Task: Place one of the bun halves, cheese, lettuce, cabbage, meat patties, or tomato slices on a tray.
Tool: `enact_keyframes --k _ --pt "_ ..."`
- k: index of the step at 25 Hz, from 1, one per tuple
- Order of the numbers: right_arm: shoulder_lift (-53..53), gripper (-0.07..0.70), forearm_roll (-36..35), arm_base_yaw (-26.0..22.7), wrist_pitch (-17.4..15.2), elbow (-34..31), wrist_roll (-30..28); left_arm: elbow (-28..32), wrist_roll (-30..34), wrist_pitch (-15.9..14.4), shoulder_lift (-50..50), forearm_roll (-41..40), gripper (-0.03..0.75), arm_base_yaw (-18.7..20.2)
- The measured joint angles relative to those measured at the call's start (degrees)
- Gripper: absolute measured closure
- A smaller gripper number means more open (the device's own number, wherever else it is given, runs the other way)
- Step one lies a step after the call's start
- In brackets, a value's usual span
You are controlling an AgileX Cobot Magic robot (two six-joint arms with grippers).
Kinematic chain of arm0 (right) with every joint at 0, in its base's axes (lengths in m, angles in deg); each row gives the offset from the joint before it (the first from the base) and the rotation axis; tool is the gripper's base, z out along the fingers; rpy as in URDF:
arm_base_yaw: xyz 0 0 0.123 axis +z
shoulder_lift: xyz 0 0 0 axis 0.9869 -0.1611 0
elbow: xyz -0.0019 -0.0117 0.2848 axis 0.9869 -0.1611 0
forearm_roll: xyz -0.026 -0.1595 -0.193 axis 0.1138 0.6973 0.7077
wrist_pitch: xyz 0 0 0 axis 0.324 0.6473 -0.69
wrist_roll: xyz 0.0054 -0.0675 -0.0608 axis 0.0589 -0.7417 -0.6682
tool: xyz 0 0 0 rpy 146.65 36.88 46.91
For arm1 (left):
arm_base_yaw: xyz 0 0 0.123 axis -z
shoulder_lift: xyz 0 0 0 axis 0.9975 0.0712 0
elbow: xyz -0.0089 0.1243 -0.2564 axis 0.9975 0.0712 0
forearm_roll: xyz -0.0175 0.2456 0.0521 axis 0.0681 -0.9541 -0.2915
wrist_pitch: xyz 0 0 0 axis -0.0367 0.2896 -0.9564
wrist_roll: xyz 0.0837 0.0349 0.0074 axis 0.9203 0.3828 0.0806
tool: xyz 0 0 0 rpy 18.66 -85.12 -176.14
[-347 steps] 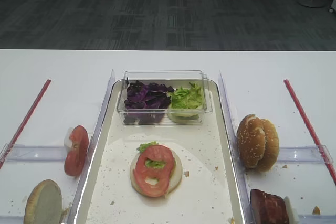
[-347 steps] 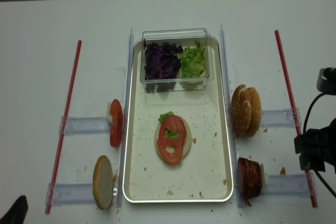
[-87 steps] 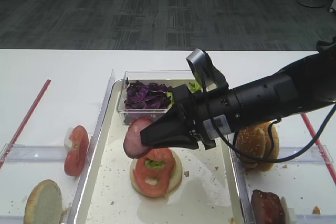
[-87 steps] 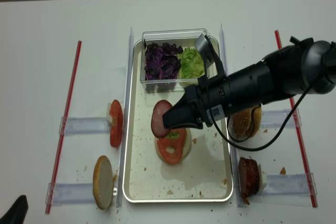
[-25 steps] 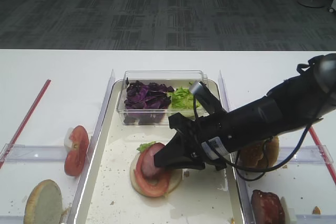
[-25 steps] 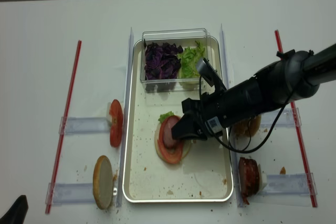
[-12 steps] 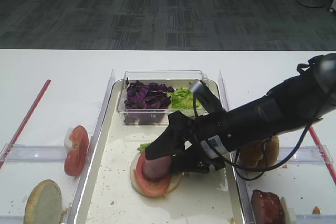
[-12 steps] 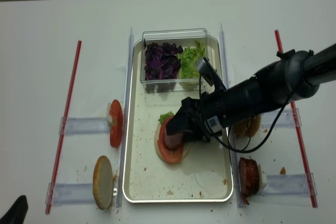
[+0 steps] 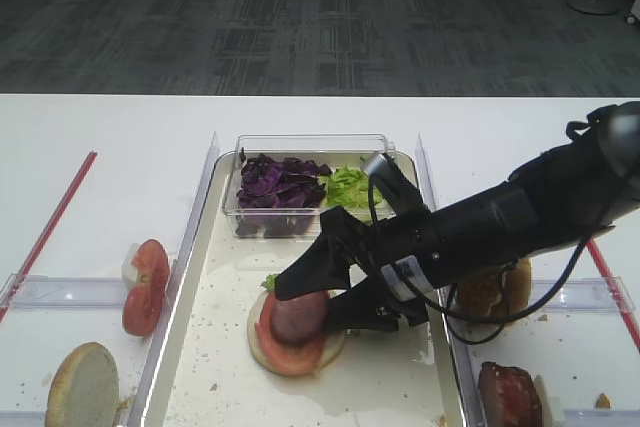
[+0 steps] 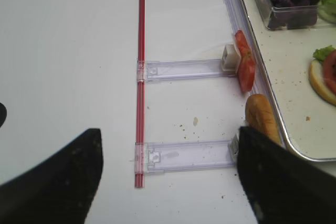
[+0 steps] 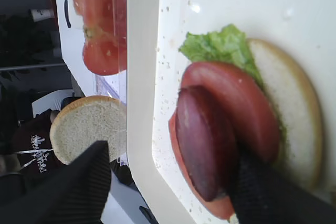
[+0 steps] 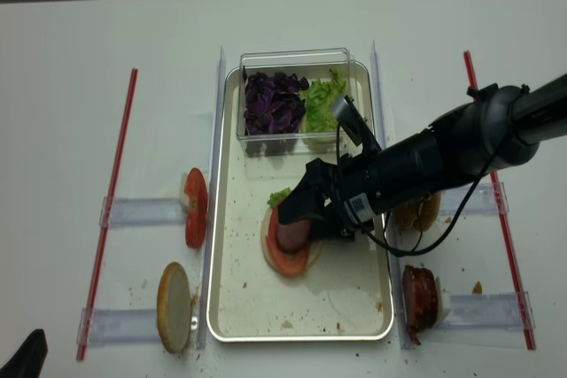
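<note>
Jaws of the right gripper (image 9: 318,299) stood spread wide around a meat patty (image 9: 298,315) that lay on a tomato slice (image 11: 247,109), lettuce (image 11: 224,46) and bun half (image 11: 290,109), low and centre on the tray (image 9: 380,387). Left gripper (image 10: 168,174), at the bottom of its wrist view, had fingers (image 10: 63,174) well apart and empty.

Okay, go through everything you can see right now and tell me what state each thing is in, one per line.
right gripper: open, jaws spread either side of the patty
left gripper: open, off the tray, nothing between its fingers
meat patty: lying on the tomato slice, tilted
tomato slice: on the lettuce and bun
bun half: cut side up on the tray
tray: speckled with crumbs
clear box: open, holding cabbage and lettuce
</note>
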Motion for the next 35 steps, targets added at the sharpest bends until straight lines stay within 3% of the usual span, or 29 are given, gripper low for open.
enact_keyframes --k 15,30,35 --pt "5.8 0.125 7.8 -2.9 3.6 0.0 3.0 0.0 0.0 0.0 0.0 0.0 0.223 0.0" --pt "8.9 0.122 11.2 -3.2 3.6 0.0 4.0 0.0 0.0 0.0 0.0 0.0 0.223 0.0" --pt "10.8 0.122 15.9 -3.2 3.5 1.1 7.2 0.0 0.0 0.0 0.0 0.0 0.223 0.0"
